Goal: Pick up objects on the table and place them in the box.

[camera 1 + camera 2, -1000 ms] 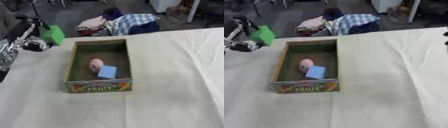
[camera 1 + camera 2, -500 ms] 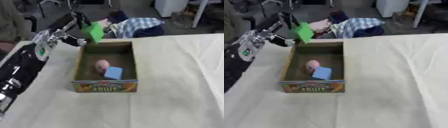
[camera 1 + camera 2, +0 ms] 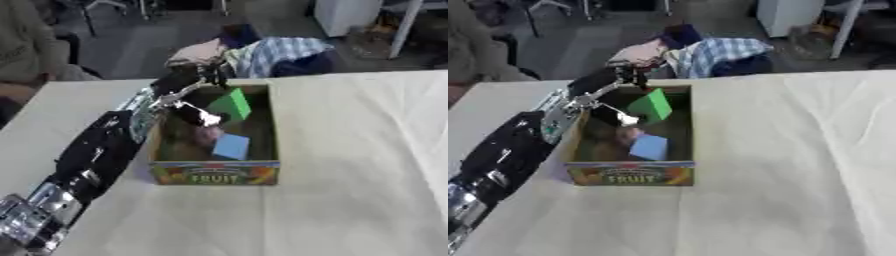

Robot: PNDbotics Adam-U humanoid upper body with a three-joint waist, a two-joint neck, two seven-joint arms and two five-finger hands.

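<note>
A cardboard box (image 3: 215,173) with "FRUIT" on its front stands on the white table. Inside lie a pink object (image 3: 208,134) and a light blue block (image 3: 231,146). My left hand (image 3: 188,86) reaches over the box's far left corner from the left, its fingers opened from a green block (image 3: 231,105) dropping into the box's far half. The left arm (image 3: 101,150) stretches along the box's left side and hides part of its left wall. My right hand shows in neither view.
White cloth covers the table (image 3: 359,165), with open room to the right of the box. Beyond the far edge lie bundled clothes (image 3: 262,52) on the floor. A person's sleeve (image 3: 22,45) shows at the upper left.
My left hand has carried the green block rightward, from beyond the box's far left corner to above its interior. The camera has also shifted.
</note>
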